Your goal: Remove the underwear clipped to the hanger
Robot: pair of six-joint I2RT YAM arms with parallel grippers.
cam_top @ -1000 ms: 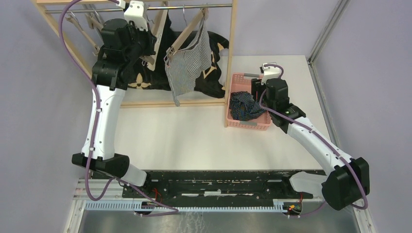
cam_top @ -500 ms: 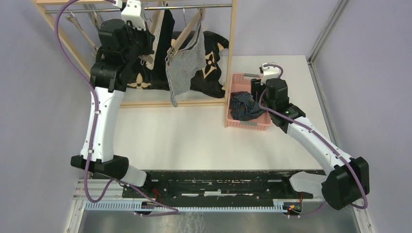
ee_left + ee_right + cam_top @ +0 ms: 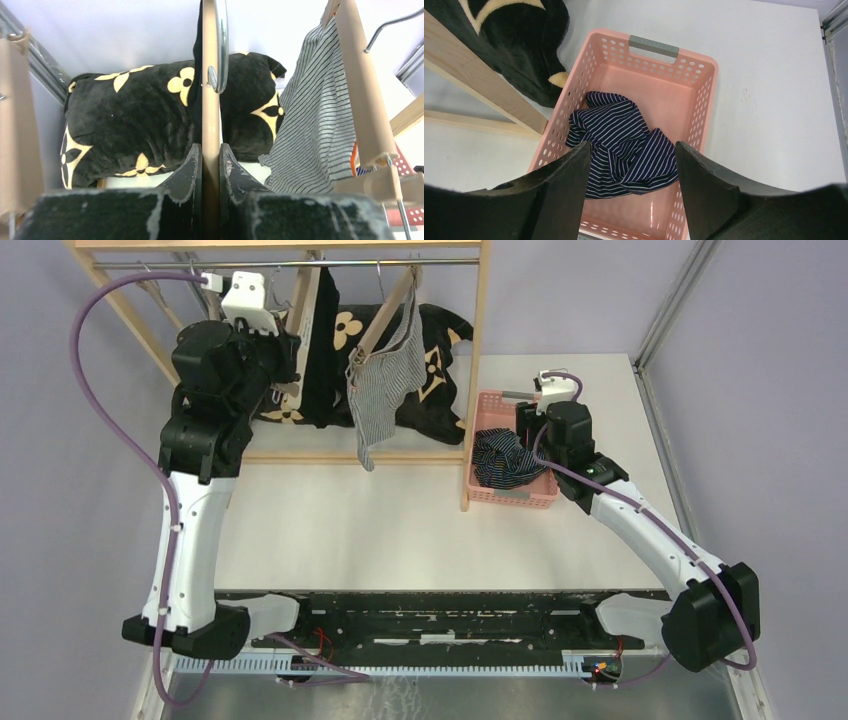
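The black underwear [image 3: 322,350] hangs on the rack [image 3: 481,370] from a wooden hanger [image 3: 210,115], a narrow dark fall of cloth in front of the cushion [image 3: 125,125]. The left tool [image 3: 210,162] is closed on that hanger. In the left wrist view both fingers [image 3: 186,172] press the wood, seen edge-on, from either side. Black cloth lies along the hanger's left face down to the left finger, but whether any of it is caught in the grip cannot be told. The left arm reaches up to the rack's left half. Just to the right, the pinstriped underwear [image 3: 385,375] hangs from a second hanger [image 3: 360,90] that tilts steeply, and the cloth trails down towards the rack's base bar. The two hangers are near each other but apart. The navy underwear [image 3: 621,140] lies crumpled in the pink basket [image 3: 707,95], which stands on the counter [image 3: 400,530] just beside the rack's right post. The right tool [image 3: 631,150] hovers over the basket with its jaws wide apart and nothing between them, the navy cloth showing below the gap. The cushion, black with cream flowers, lies under the rail [image 3: 450,259], behind the base bar.
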